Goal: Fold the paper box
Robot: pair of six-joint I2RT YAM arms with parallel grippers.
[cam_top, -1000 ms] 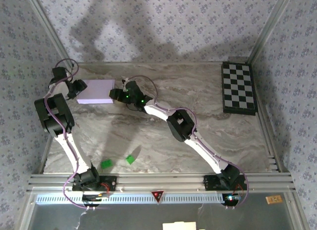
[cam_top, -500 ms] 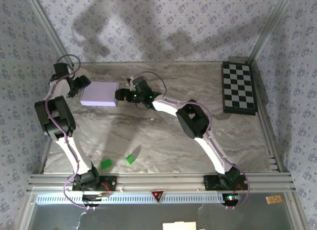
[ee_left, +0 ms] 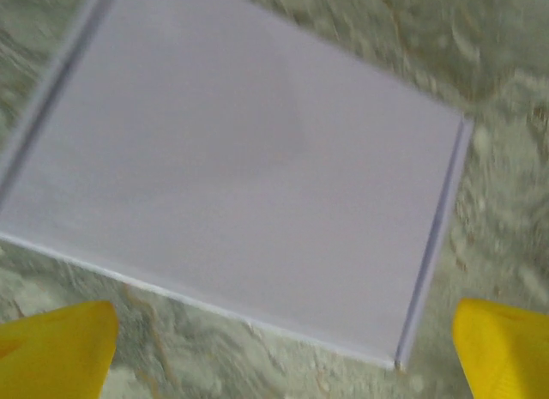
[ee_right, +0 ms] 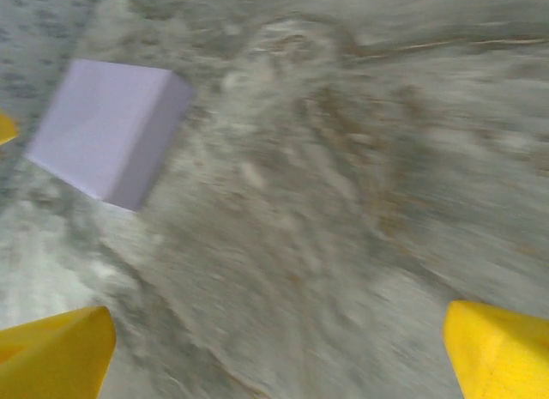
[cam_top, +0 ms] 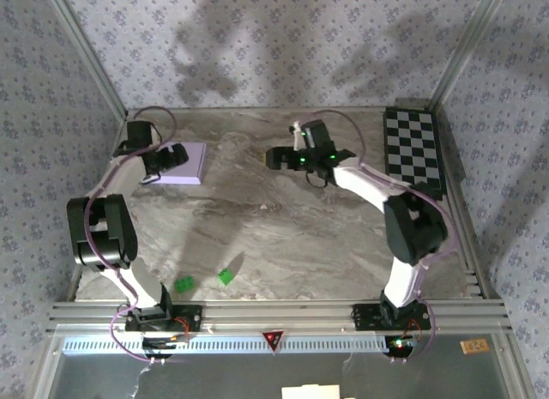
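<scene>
Paper box [cam_top: 196, 163] sits on the bench [cam_top: 283, 236], lid face up, looks shut and flat-topped. No loose flaps seen from the top cam.

L claw [cam_top: 176, 157] hangs at the box's left end, overlapping it in the top cam, so part of the box is hidden there. In the L wrist cam the yellow fingertips [ee_left: 53, 347] stand wide apart at the box's near long edge w/ nothing pinched between them: released.

R claw [cam_top: 273, 159] is well apart from the box, off its right end, pointing back toward it. Its fingertips [ee_right: 51, 352] are spread too, bare bench between them. Released, empty. The box shows up-left of them in that cam, blurred.

Key relation: the box's long axis seems to run roughly left-right, i.e. roughly along the line joining the two claws, one short end facing each. L arm is much the nearer. Any further press or tuck would prob. fall to L; R would have to come back across to the right end first.

Fold looks about done, judging by the shape.
</scene>
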